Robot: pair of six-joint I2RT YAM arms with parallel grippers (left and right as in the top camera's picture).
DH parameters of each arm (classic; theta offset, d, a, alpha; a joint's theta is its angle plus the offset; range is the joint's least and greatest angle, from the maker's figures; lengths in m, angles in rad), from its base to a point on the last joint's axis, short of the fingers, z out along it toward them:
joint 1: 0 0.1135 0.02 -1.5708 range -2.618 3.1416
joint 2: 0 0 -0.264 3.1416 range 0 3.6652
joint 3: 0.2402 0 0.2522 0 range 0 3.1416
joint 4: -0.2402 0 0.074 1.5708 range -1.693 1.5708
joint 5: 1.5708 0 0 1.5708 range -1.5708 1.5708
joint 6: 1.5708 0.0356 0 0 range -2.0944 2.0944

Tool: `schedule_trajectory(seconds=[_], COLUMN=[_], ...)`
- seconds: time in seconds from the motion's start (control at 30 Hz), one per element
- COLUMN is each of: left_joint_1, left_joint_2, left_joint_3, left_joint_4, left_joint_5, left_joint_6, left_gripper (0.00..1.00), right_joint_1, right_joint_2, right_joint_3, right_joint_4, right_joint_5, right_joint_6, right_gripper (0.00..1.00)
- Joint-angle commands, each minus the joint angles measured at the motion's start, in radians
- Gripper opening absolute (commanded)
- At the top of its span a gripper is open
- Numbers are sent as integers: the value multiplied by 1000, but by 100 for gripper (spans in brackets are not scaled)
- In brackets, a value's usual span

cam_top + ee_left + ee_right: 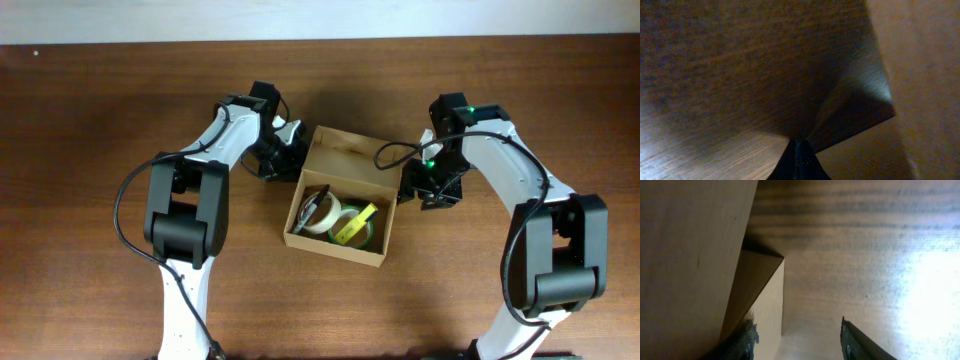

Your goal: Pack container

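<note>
The container (pixel 345 158) is an open tan cardboard box in the middle of the table, with tape rolls (pixel 350 228) inside. My left gripper (pixel 288 150) sits at the box's upper left corner. In the left wrist view it (pixel 799 157) is shut with nothing in it, its dark tip low over the table beside the box wall (pixel 925 75). My right gripper (pixel 412 188) is at the box's right side. Its fingers (pixel 856 345) stand apart in the right wrist view, straddling a side flap (pixel 767 305) without closing on it, the left finger close against the box wall (pixel 690 255).
The box holds a white tape roll (pixel 318 212) and a green one with a yellow thing on it. Bare brown wooden table (pixel 90 120) lies all around the box. Both arm bases stand at the near edge.
</note>
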Motion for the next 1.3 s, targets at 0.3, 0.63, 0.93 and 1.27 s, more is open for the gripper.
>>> schedule_trajectory(seconds=[0.3,0.63,0.93,1.27], left_joint_1=[-21,-17,-15,-14], left_joint_2=[18,18,18,18], left_joint_3=[184,209,209,209], left_joint_4=[8,64,71,71], left_joint_5=[95,95,61,158], left_joint_6=[11,8,9,8], left_gripper=[2,2,2,2], right_joint_1=[33,32,32,-1], right_joint_2=[5,11,11,11], right_joint_3=[-2,4,4,20], right_joint_4=[176,219,220,215], right_joint_5=[-120,-143,-143,-125], right_joint_6=[10,10,1,-20], right_gripper=[54,54,79,99])
